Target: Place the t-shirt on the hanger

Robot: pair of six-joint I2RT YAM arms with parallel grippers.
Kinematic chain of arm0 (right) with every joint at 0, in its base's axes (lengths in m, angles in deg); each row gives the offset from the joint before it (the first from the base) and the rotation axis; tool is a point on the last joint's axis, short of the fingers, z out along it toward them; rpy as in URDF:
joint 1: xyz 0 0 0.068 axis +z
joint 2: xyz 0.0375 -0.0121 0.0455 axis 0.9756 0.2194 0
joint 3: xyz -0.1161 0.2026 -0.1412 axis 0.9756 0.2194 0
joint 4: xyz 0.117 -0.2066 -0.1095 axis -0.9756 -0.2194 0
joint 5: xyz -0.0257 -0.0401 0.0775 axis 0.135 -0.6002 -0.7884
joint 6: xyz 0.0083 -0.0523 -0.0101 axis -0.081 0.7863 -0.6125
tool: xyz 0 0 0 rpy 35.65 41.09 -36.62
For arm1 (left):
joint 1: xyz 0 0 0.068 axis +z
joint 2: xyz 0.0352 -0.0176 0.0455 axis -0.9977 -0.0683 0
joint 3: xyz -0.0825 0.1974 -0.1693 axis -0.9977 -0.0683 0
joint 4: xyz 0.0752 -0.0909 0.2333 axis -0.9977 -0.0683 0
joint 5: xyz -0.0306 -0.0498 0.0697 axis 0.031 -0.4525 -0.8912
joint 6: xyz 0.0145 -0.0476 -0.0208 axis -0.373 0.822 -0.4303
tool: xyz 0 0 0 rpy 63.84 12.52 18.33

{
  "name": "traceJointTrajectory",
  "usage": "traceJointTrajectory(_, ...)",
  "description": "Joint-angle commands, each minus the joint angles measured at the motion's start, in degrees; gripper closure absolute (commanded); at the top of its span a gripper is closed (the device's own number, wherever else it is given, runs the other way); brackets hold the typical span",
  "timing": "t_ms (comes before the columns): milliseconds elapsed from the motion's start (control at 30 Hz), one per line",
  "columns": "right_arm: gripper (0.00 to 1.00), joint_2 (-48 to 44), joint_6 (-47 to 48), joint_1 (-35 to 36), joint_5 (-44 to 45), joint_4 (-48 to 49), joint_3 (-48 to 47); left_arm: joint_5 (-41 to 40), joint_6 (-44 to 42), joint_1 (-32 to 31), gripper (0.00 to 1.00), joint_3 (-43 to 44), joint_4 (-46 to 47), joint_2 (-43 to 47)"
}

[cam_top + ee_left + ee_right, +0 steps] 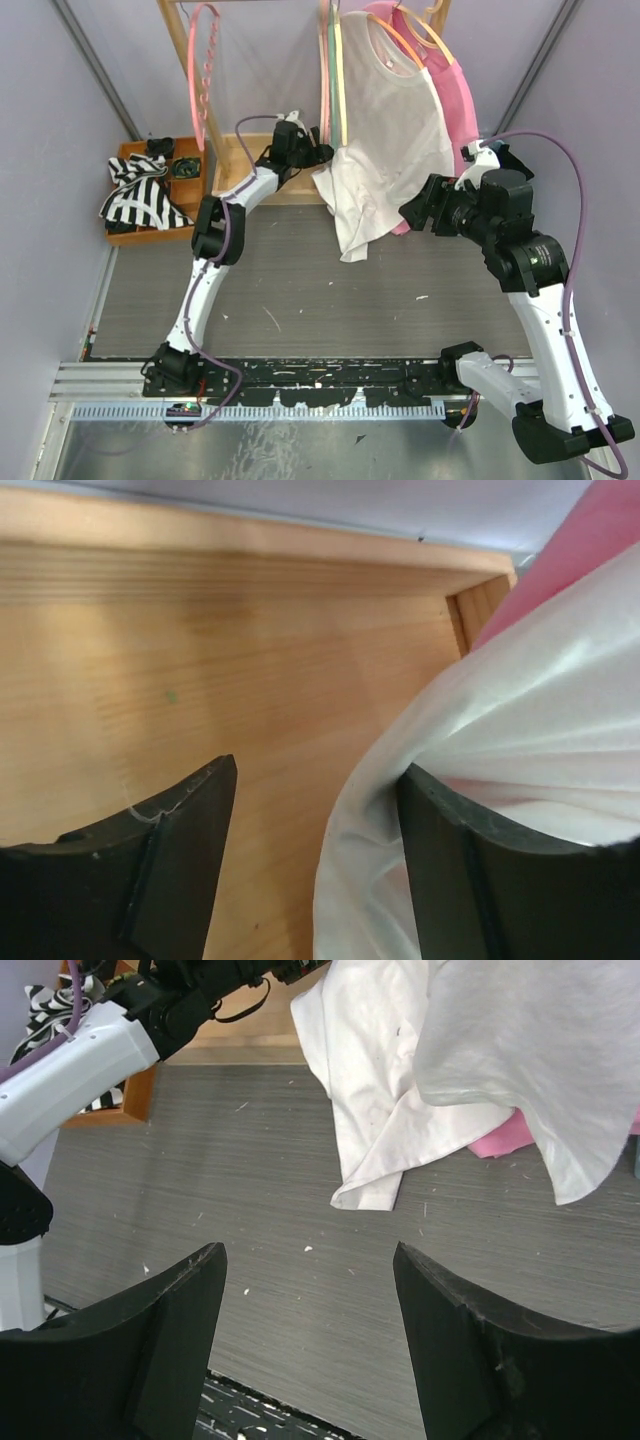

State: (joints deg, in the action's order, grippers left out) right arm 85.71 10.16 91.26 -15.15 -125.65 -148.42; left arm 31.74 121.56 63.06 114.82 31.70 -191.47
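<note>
- The plain white short-sleeved t-shirt [385,140] is hanging on the thin orange hanger with the wire hook [402,43], up on the wooden rack [240,160] at the back of the table. The orange shoulders show through the neck hole.
- The shirt sits kinda lopsided. Its lower end trails down onto the grey ribbed table top [300,290], bunched into a fold.
- There's a pink t-shirt [462,95] hanging right behind it, peeking out along the right side.
- The left gripper [322,155] is at the shirt's left edge, over the rack's base board. In the wrist view its jaws are apart, and the white cloth drapes against the inside of the right-hand finger [480,880] without being pinched.
- The right gripper [412,215] is at the shirt's lower right side. Its jaws are spread wide too, with only bare table showing between them and the hem hanging just ahead.
- Off to the left, a black-and-white striped cloth [140,195] lies across a wooden tray [128,152].
</note>
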Motion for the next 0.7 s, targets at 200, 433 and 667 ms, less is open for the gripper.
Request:
traceJointTrajectory(200,0.26,0.0,-4.8,0.2,-6.5,2.6,0.2,-1.3,-2.5,-0.1,0.02,-22.2,-3.3,26.4)
traceJointTrajectory(433,0.24,0.1,-5.3,0.3,-7.0,1.7,0.6,-0.4,0.5,-2.5,0.02,-43.0,-3.3,42.8)
traceJointTrajectory(667,0.17,-1.5,-7.5,0.2,-0.7,1.4,5.2,-3.8,-0.1,-8.5,0.02,-54.9,-11.4,57.7)
